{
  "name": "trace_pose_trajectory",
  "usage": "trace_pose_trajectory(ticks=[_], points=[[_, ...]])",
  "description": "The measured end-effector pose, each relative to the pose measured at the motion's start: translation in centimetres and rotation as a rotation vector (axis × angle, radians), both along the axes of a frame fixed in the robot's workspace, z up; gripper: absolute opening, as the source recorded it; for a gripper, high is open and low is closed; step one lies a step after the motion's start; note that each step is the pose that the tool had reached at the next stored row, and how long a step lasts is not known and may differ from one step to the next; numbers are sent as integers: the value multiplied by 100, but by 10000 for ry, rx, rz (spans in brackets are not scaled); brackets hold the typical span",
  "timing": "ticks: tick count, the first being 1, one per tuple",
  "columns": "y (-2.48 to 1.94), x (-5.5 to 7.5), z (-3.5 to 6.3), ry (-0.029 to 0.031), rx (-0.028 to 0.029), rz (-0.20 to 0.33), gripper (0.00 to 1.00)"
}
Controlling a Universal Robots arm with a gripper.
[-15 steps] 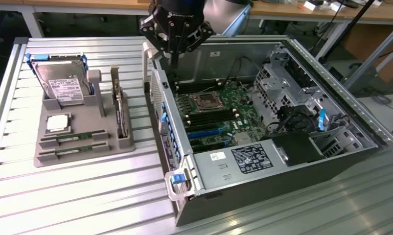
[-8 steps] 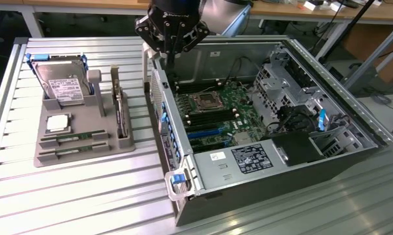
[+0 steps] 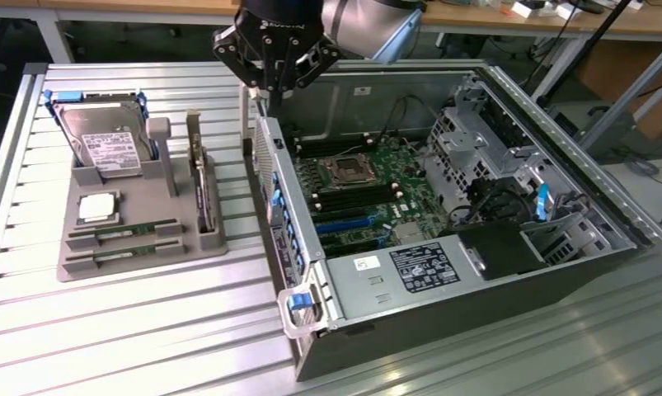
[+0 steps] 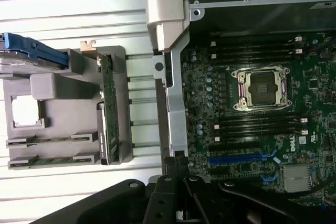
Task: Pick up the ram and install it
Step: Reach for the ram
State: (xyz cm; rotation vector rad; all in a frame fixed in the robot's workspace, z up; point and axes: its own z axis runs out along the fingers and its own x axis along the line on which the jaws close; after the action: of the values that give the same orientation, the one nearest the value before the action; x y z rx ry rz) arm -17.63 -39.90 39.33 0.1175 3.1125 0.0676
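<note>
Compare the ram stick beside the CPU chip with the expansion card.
The ram stick is short and sits low in the grey holder; the expansion card is longer and stands well above it. The ram stick runs at right angles to the expansion card. The expansion card has a metal bracket; the ram stick has none. Both are green boards.
</note>
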Motion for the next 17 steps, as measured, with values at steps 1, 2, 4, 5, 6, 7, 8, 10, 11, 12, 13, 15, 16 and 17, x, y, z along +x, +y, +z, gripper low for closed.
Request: trace_pose_trajectory(ticks=[1, 2, 4, 5, 6, 7, 8, 10, 11, 12, 13, 15, 16, 17], points=[[0, -13, 0, 0, 1, -1, 10], [0, -19, 0, -1, 1, 0, 10], [0, -41, 0, 0, 1, -1, 10], [0, -53, 0, 0, 0, 0, 10], [0, -89, 0, 0, 0, -1, 10], [0, -102, 0, 0, 0, -1, 10], [0, -121, 0, 0, 1, -1, 10], [0, -152, 0, 0, 0, -1, 10], [0, -168, 0, 0, 0, -1, 10], [0, -185, 0, 0, 1, -1, 10], [0, -204, 0, 0, 0, -1, 10], [0, -233, 0, 0, 0, -1, 10], [0, -252, 0, 0, 1, -1, 10], [0, -263, 0, 0, 1, -1, 10]])
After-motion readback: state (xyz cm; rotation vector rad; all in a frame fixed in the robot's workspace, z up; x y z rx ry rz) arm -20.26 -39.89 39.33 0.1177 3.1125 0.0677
